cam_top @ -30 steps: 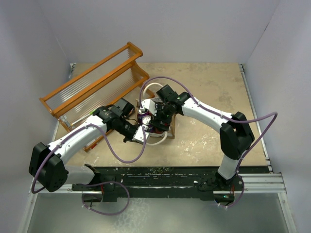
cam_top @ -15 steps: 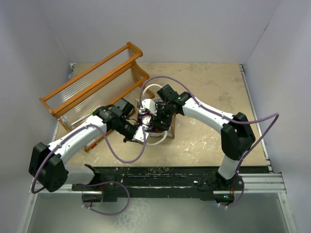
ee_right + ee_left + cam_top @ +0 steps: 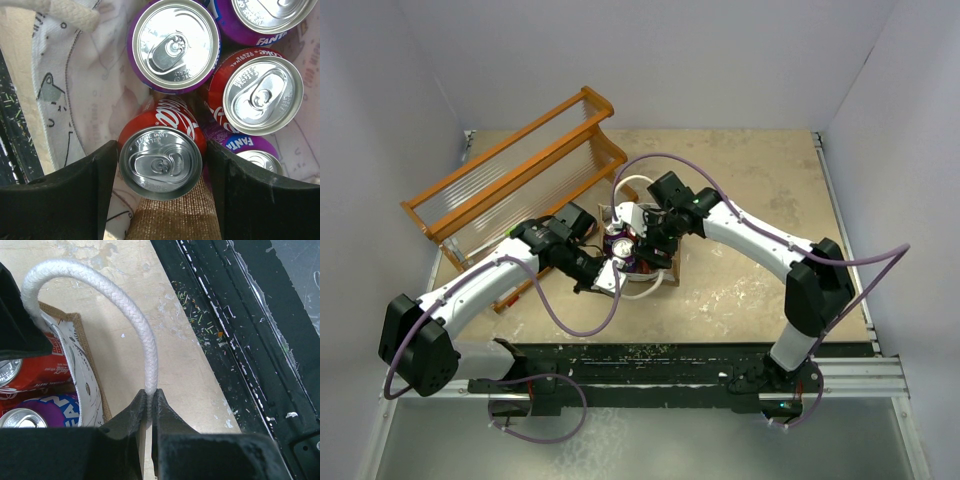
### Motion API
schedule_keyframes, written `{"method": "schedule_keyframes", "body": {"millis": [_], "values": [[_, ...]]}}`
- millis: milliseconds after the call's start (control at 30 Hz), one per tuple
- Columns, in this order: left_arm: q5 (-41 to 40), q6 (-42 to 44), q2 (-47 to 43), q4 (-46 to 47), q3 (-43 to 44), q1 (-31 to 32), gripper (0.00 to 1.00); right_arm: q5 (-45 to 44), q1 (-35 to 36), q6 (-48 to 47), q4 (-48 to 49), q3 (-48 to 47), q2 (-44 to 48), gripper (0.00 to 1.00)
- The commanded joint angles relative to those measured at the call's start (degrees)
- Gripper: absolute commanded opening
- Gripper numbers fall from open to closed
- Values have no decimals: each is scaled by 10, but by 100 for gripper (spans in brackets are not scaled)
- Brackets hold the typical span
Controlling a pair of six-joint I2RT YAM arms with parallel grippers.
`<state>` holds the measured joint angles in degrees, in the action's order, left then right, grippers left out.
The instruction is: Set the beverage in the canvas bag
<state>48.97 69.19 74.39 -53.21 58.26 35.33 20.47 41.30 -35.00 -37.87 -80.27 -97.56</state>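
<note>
The red cola can is between the fingers of the right gripper, upright inside the canvas bag, with purple cans packed just ahead. A white rope handle is pinched tight by the left gripper, with the bag seen just to its left.

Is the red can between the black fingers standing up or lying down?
Upright: the red can shows its round silver lid and pull tab straight to the downward-looking wrist camera.

We found the red Coke can upright inside the open tan canvas bag, right beside purple Fanta cans.
</note>
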Motion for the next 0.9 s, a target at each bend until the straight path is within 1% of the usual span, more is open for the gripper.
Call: {"method": "schedule_keyframes", "body": {"millis": [0,233,433,567,733,867], "values": [[13,-3,-16,-8,0,1,1,23,3,6,-9,-36,48,70],[14,-3,-17,-8,1,2,1,12,2,6,-8,-37,56,68],[14,-5,-18,-8,1,2,1,12,2,4,11,-23,30,66],[14,-6,-22,-8,0,2,1,16,3,7,27,-14,9,68],[14,-7,-28,-9,-3,1,1,22,3,11,45,3,-12,73],[14,-8,-32,-8,-4,2,1,22,3,9,41,6,-11,82]]}}
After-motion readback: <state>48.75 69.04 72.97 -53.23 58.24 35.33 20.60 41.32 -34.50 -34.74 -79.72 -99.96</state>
